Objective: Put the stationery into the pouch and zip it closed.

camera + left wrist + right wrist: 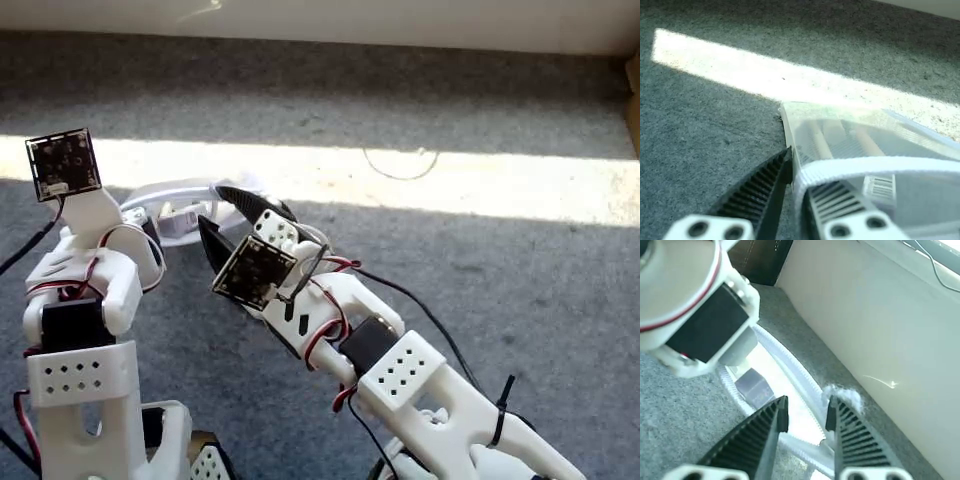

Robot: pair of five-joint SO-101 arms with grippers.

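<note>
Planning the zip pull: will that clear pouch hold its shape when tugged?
Probably floppy: the pouch has a thin clear wall, and its zipper rim curves loosely. Likely light, holding just a few pencils and a boxy block. It may slide on the carpet unless the left gripper, pinching that rim, anchors it.

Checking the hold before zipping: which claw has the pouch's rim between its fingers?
The left claw: one finger inside the pouch, one outside its white rim. The right claw is open.
</note>
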